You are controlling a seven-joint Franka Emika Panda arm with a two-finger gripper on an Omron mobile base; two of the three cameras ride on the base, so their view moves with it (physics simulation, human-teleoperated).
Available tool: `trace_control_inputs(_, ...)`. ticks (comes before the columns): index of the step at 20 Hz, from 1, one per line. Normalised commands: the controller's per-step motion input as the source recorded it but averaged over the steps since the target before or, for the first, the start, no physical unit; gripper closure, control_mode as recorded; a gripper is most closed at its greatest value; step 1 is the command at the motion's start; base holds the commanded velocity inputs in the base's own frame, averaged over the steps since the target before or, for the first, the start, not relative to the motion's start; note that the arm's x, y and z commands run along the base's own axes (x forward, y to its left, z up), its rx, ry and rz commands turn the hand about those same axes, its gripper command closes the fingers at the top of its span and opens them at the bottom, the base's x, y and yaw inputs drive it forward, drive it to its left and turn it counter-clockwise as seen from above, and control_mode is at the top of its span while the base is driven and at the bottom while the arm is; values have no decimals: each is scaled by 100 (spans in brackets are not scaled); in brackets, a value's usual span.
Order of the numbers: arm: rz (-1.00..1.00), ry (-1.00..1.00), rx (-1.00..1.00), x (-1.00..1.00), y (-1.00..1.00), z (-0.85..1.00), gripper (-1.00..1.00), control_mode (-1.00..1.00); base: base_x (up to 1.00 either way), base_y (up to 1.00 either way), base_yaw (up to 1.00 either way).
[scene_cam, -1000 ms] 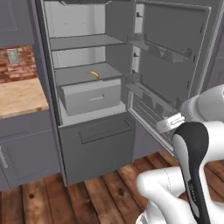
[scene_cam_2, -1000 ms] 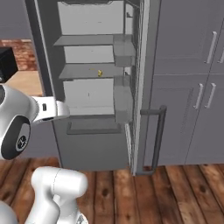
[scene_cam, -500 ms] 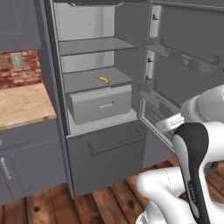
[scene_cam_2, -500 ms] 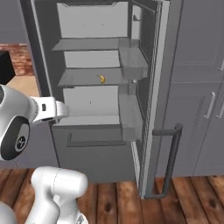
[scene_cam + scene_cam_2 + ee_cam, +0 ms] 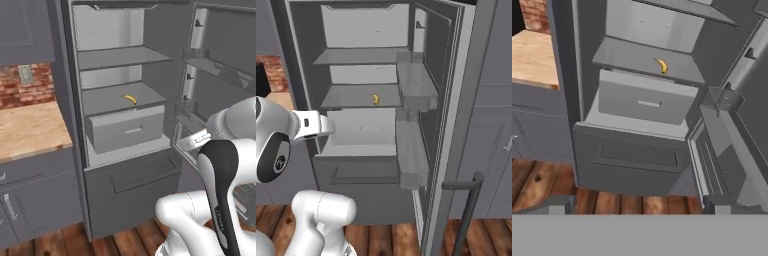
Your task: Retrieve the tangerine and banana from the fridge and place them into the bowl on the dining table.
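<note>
The fridge (image 5: 131,186) (image 5: 358,172) (image 5: 632,159) stands open in front of me, its door (image 5: 453,105) swung out to the right. A small yellow banana (image 5: 130,99) (image 5: 375,99) (image 5: 662,66) lies on the pale shelf just above the grey drawer (image 5: 127,129) (image 5: 644,102). My gripper (image 5: 637,206) is open and holds nothing, well short of the fridge and higher than the banana's shelf. The tangerine, the bowl and the dining table are out of view.
A wooden kitchen counter (image 5: 27,131) (image 5: 529,57) with grey cabinets below adjoins the fridge on the left, a brick wall (image 5: 30,85) behind it. Door shelves (image 5: 416,90) jut from the open door. Its black handle (image 5: 466,210) and grey cabinets (image 5: 496,130) are on the right.
Both base views have shifted and the fridge looms larger: the base has driven closer to it. The banana has not moved on its shelf. The gripper stays open.
</note>
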Motion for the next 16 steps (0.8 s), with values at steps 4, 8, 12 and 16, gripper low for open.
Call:
trace_control_inputs(4,0,0,0,0,0,0,-100,100,53,16,11)
trace_control_inputs(8,0,0,0,0,0,0,-100,100,56,14,12)
trace_control_inputs(12,0,0,0,0,0,0,-100,100,51,6,12)
trace_control_inputs(16,0,0,0,0,0,0,-100,100,47,3,13)
